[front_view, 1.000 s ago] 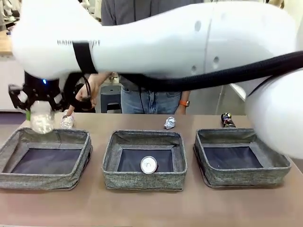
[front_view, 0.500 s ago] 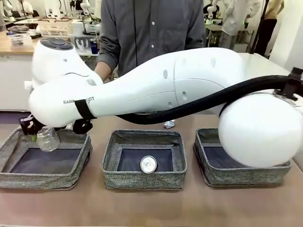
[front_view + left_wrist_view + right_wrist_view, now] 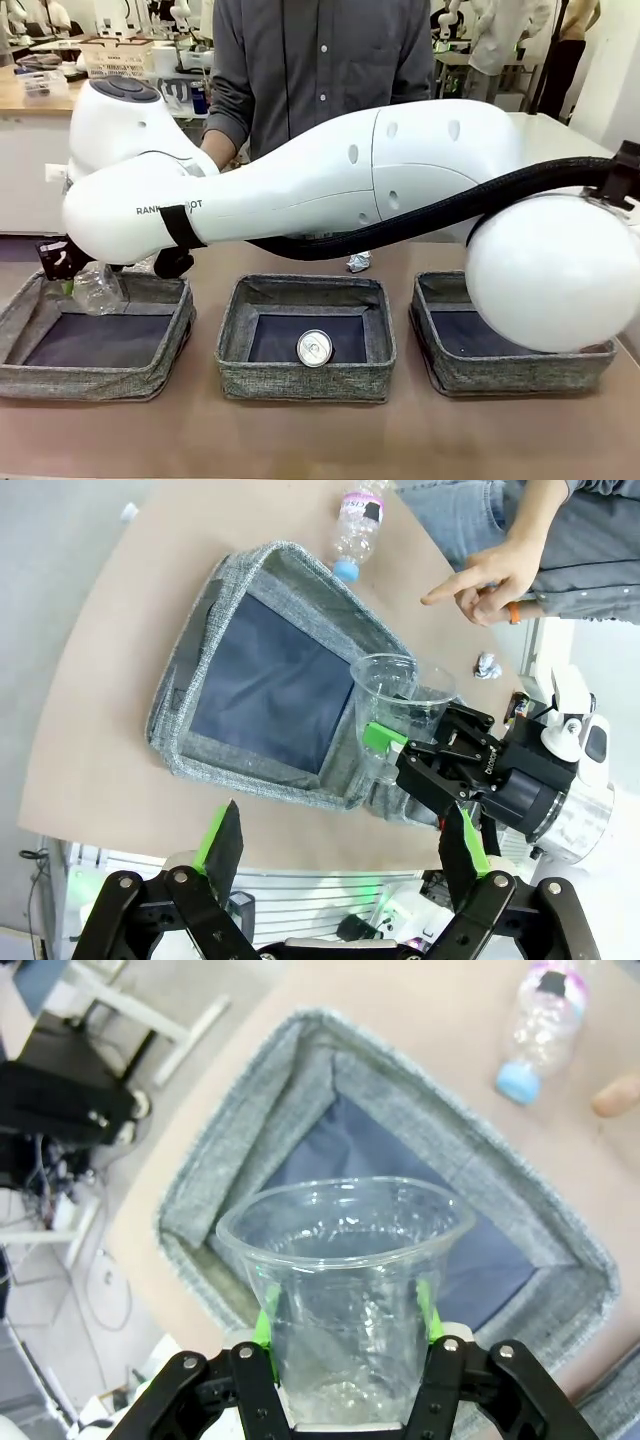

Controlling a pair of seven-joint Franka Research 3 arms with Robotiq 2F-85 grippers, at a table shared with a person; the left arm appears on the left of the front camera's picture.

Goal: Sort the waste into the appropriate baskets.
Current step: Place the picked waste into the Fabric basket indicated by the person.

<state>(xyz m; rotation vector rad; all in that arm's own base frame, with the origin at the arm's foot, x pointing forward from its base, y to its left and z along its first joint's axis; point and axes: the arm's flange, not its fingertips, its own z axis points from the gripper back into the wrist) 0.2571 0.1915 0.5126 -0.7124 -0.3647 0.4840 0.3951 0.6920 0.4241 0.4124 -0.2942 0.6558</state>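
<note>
Surface (image 3: 320, 440) mid-sort, one item binned.
One can (image 3: 314, 348) lies in the middle basket (image 3: 305, 385); right hand (image 3: 345, 1315) grips a clear cup (image 3: 345, 1250) above the left basket (image 3: 95, 380) (left hand (image 3: 340, 830) spread wide, empty); bottle (image 3: 358, 525) and foil ball (image 3: 358, 262) wait beyond.
</note>
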